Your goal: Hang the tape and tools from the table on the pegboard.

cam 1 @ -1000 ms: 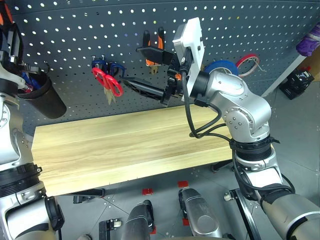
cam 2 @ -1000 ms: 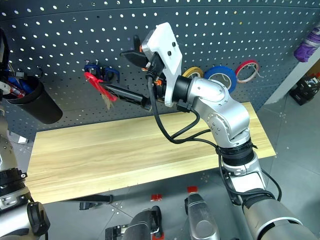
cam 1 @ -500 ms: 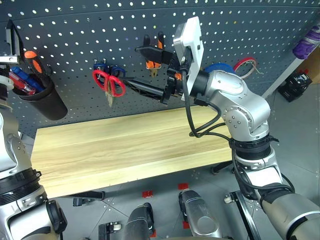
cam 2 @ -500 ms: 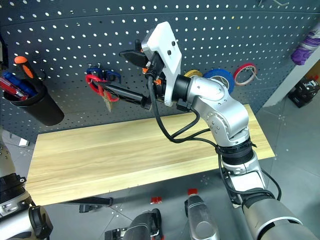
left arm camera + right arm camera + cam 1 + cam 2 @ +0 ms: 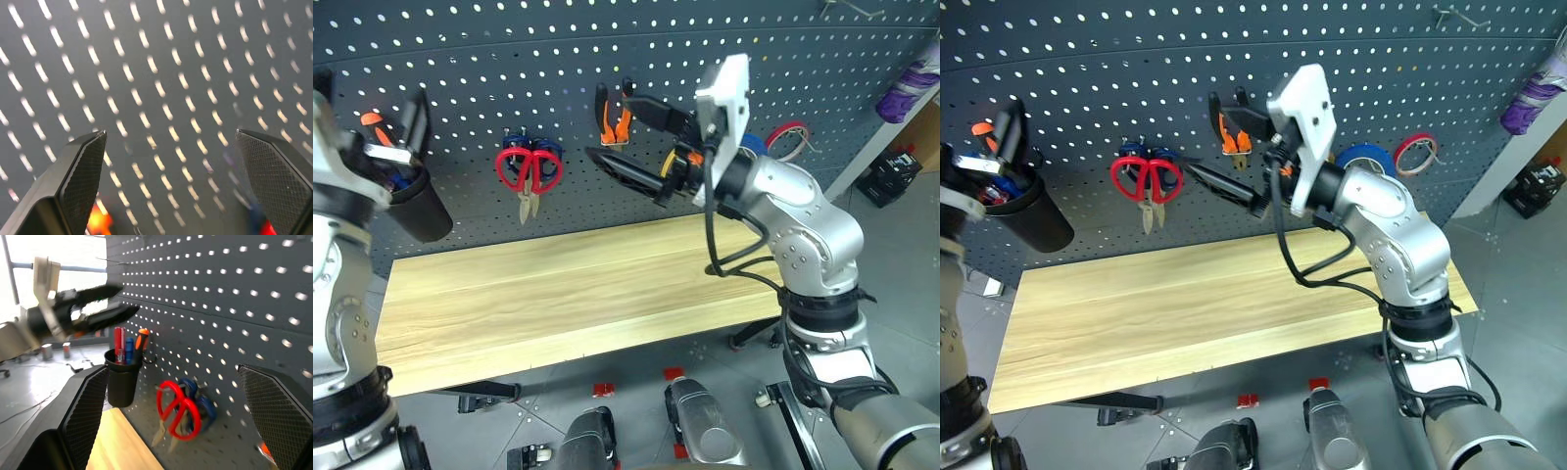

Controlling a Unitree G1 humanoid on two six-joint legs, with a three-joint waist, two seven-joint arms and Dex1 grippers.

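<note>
left eye: red-looped scissors (image 5: 530, 171) hang on the pegboard (image 5: 509, 59), orange-and-black pliers (image 5: 612, 119) to their right, surface (image 5: 558, 294) below them. right gripper (image 5: 636, 137) right of the scissors, fingers apart, empty.
right eye: blue tape ring (image 5: 1363, 159) hangs far right of the scissors. left gripper (image 5: 999, 147) by the black cup (image 5: 1033, 220), fingers apart.
right wrist: screwdriver (image 5: 142, 339) stands in the cup.
scissors look light, stiff; take them by the loops.
</note>
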